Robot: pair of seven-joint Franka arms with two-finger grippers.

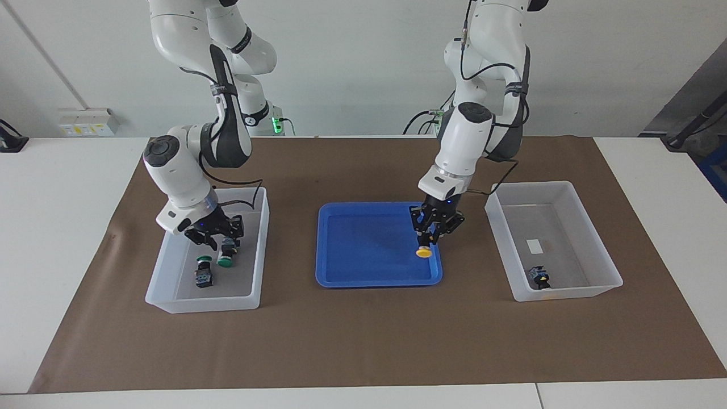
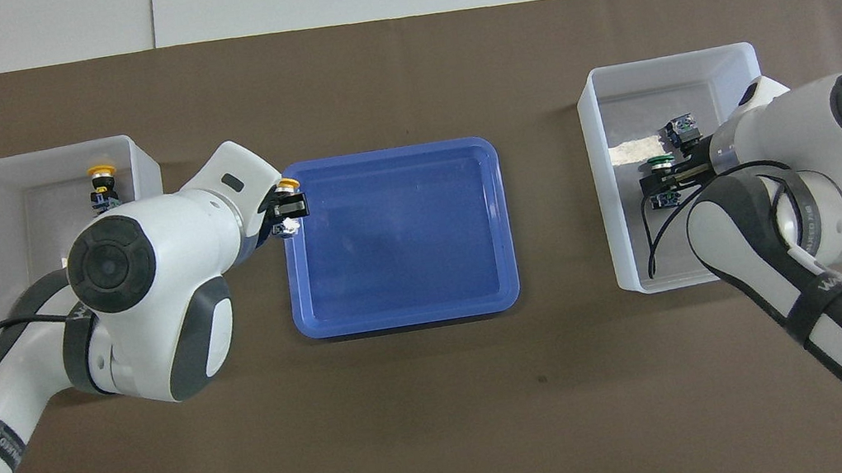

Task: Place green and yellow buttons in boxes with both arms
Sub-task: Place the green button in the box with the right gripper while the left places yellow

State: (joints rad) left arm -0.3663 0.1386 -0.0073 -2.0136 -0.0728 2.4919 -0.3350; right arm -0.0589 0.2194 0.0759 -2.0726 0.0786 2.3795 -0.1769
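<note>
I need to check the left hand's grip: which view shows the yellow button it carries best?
The facing view: the yellow button hangs in plain sight under the left hand, over the blue tray. The overhead view shows only its cap and part of its body past the arm.

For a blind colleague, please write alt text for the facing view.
The left end effector holds a yellow button above the blue tray, while the right end effector hangs low in a clear box over two green buttons.
</note>
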